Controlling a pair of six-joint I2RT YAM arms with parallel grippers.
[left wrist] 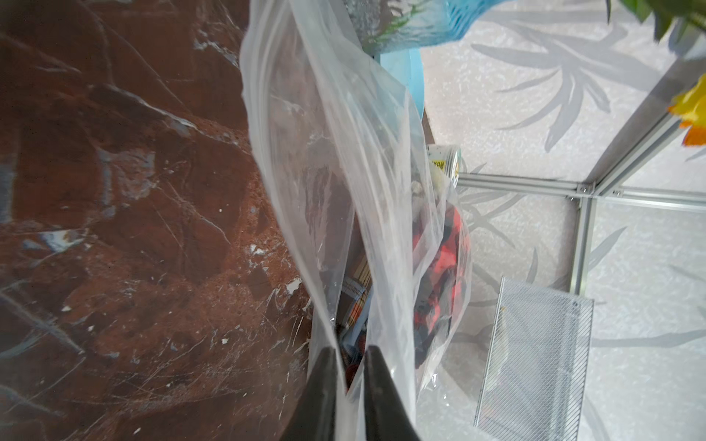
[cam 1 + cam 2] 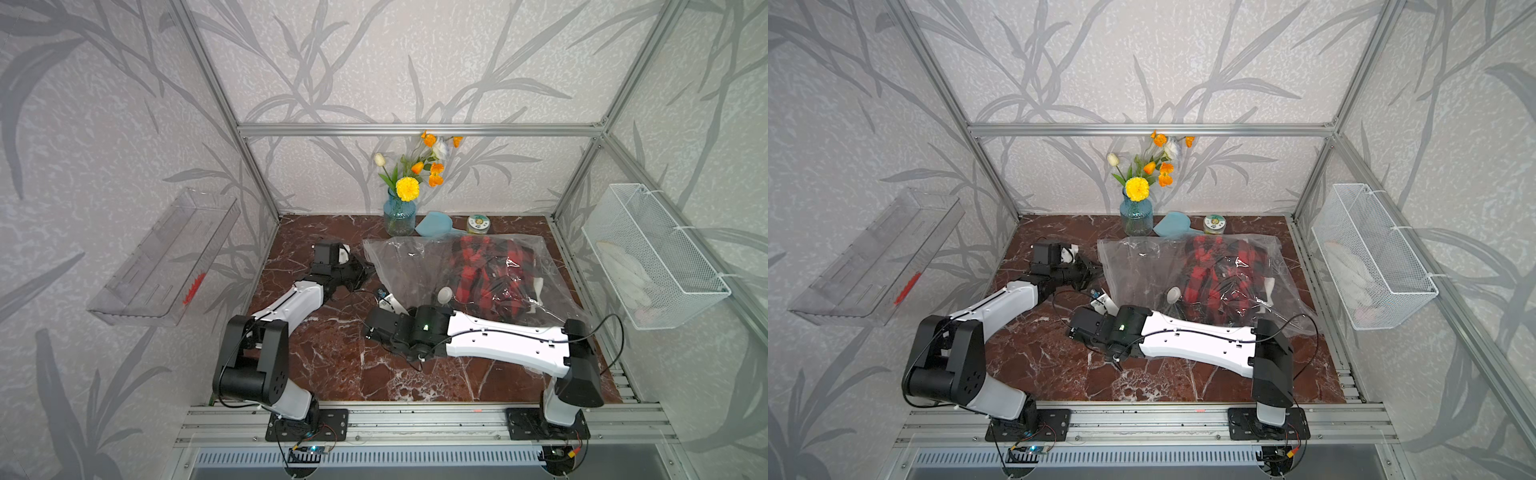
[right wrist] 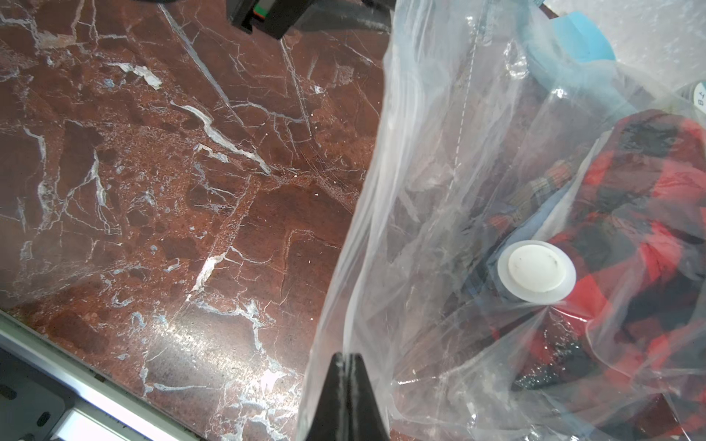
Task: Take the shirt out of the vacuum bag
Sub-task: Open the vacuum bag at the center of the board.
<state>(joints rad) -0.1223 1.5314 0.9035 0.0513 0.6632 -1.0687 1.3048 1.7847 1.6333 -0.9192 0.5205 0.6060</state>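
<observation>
The vacuum bag [image 2: 415, 266] [image 2: 1142, 270] lies crinkled on the red marble table [image 2: 332, 353], with its round white valve [image 2: 445, 296] [image 3: 536, 271] facing up. Inside it, toward the right, is the red and black plaid shirt [image 2: 486, 274] [image 2: 1221, 270] [image 3: 649, 229] [image 1: 443, 267]. My left gripper [image 2: 369, 272] [image 1: 353, 355] is at the bag's left edge, closed down on a fold of the film with a narrow gap at the tips. My right gripper [image 2: 395, 305] [image 3: 345, 357] is shut on the film at the bag's near left corner.
Behind the bag stand a blue glass vase of flowers [image 2: 399, 216], a blue scoop [image 2: 436, 224] and a small round tin [image 2: 478, 224]. A white wire basket [image 2: 656, 257] hangs on the right wall. A clear plastic shelf [image 2: 166, 257] hangs on the left wall.
</observation>
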